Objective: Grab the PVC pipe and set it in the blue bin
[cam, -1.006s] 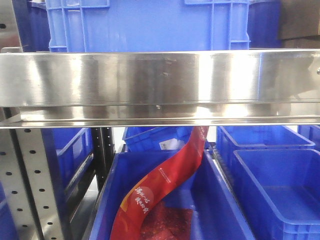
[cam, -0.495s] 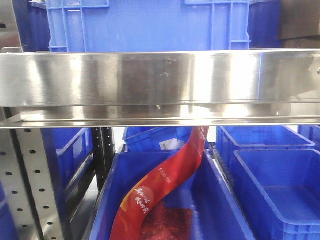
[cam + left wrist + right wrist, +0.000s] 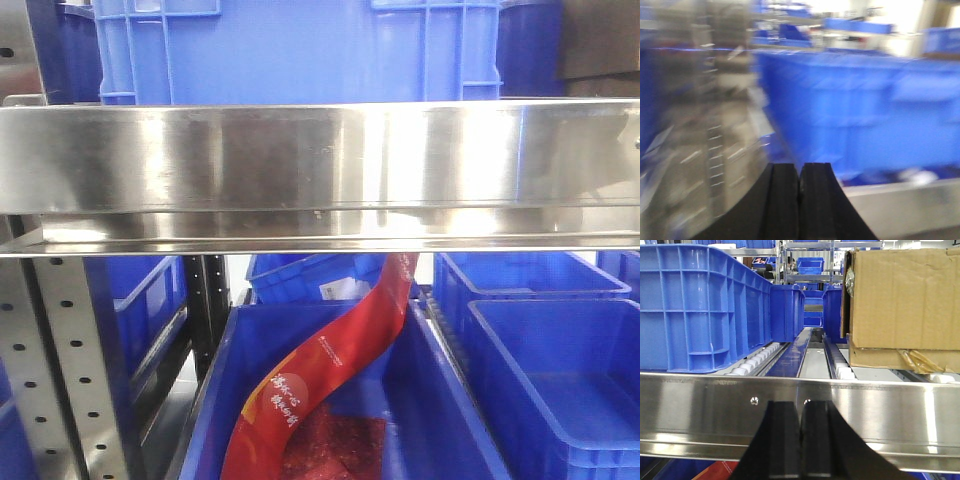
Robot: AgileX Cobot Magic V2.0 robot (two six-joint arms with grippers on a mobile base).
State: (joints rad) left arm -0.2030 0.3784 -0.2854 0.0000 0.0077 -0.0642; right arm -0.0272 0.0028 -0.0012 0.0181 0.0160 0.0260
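No PVC pipe shows in any view. Several blue bins are in sight: a large one (image 3: 300,50) on the upper shelf, one (image 3: 420,400) below holding a red printed bag (image 3: 330,370), and an empty one (image 3: 560,390) at the lower right. My left gripper (image 3: 800,172) is shut and empty; its view is blurred, with a large blue bin (image 3: 865,115) ahead. My right gripper (image 3: 801,410) is shut and empty, level with the steel shelf rail (image 3: 890,415), facing a blue bin (image 3: 700,305) on the rollers.
A wide steel shelf rail (image 3: 320,170) crosses the front view. A perforated steel upright (image 3: 60,370) stands at the left. A cardboard box (image 3: 900,305) sits on the roller shelf at the right. A roller lane (image 3: 810,355) runs between bin and box.
The front view is nearly unchanged; only reflections on the steel rail shift slightly.
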